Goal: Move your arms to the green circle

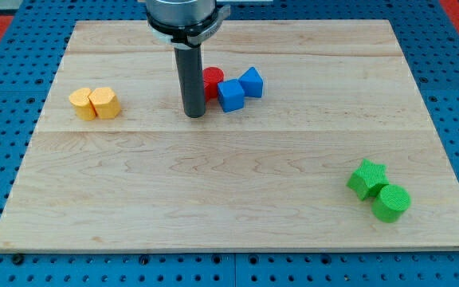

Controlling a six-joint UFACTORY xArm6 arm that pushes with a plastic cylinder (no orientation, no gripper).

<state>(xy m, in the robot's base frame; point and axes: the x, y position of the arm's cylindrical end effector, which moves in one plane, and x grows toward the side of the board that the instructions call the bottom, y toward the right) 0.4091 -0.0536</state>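
Green circle (391,202) lies nearest, by the worktop's (213,207) bottom-right corner, touching a green star (367,178). Farther up, my tip (194,115) rests beside the red block (213,80) and two blue ones (231,95), well apart from its goal; yellow pair (95,104) sits left. There's no claw, only a rod holding nothing, so reaching it likely means sliding diagonally.

Straight dark grey rod, cylindrical, smooth, faint sheen along left side. My tip (194,115) flat-ended, same width as shaft. Above rod: wider silver-grey metallic housing, rounded, ringed by thin white band with black collar beneath. No cables or markings visible.
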